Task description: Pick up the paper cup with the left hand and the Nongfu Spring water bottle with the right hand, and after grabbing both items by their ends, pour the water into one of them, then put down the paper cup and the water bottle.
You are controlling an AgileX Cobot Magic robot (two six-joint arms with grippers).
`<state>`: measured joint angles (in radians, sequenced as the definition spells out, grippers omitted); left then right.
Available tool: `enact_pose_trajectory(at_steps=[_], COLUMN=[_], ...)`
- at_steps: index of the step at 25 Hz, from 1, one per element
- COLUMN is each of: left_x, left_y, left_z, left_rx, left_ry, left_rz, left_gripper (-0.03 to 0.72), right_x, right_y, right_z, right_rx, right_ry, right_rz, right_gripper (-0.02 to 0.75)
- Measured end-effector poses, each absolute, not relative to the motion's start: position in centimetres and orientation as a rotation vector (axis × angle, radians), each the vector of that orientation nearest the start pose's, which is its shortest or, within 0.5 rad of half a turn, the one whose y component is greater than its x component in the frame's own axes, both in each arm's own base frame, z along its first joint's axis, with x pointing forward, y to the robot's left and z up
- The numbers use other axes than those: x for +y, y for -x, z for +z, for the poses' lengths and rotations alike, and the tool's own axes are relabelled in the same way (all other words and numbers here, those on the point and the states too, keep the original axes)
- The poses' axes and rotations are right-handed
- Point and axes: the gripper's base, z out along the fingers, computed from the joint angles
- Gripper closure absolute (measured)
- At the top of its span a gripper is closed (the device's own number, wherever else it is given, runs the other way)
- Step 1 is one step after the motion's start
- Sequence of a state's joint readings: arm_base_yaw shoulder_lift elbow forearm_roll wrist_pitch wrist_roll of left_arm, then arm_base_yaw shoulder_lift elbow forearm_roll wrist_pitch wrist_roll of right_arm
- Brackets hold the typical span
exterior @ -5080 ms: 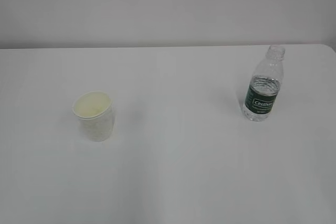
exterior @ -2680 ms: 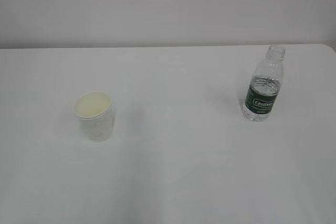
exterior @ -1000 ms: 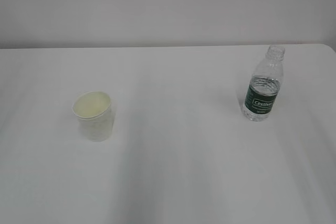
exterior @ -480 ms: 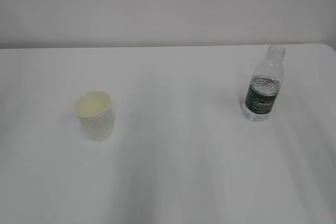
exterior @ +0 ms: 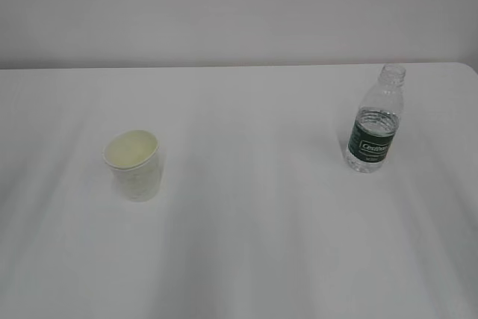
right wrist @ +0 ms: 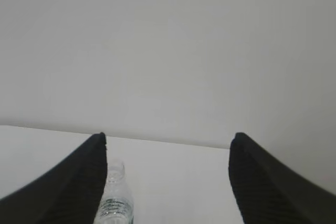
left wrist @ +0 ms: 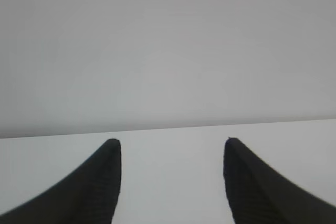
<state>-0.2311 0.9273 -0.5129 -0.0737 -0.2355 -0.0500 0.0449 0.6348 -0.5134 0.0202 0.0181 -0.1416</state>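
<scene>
The white paper cup (exterior: 134, 165) stands upright on the left of the white table (exterior: 246, 184), its cream inside showing. The Nongfu Spring water bottle (exterior: 373, 122) stands upright at the right, capless, green label facing me, with clear water in it. Neither arm shows in the exterior view. My left gripper (left wrist: 170, 142) is open over bare table, nothing between its black fingers; the cup is out of the left wrist view. My right gripper (right wrist: 168, 137) is open too. The bottle's neck and shoulder (right wrist: 116, 198) show ahead, just inside the left finger (right wrist: 89, 182), not touching it.
A plain pale wall (exterior: 239, 13) rises behind the table's far edge. The table's rounded right corner (exterior: 469, 69) lies just beyond the bottle.
</scene>
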Motion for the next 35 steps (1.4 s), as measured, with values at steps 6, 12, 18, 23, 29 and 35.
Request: enact_pose_trajectory(at_steps=[6,12,18,23,29,35], left_x=[-4.4,-4.3,-4.3,-4.4,-4.6,-4.6], left_y=[-18.7,-18.1,-18.2,-18.6,-19.0,-18.8], left_z=[28.1,25.4,23.9,23.5,22.6,21.4], left_rx=[1.679,1.688,1.697,1.704,1.746,1.741], left_ry=[-0.114,-0.133,-0.141,-0.158,-0.169,-0.142], left_rz=[-0.233,-0.221,-0.216,-0.212,-0.212,-0.240], left_gripper=[0.250,0.258,0.266,0.274,0.275,0.282], right_x=[0.7,0.7,0.6,0.7,0.7,0.8], right_y=[-14.5,-15.2,-15.4,-15.9,-16.9,-17.7], right_z=[32.3,29.8,27.2,25.4,24.5,22.6], right_rx=[1.663,1.728,1.692,1.730,1.739,1.759], right_ry=[0.102,0.101,0.088,0.054,0.028,0.031], right_rz=[-0.024,-0.021,-0.017,0.011,0.037,0.039], right_gripper=[0.186,0.186,0.186,0.186,0.186,0.207])
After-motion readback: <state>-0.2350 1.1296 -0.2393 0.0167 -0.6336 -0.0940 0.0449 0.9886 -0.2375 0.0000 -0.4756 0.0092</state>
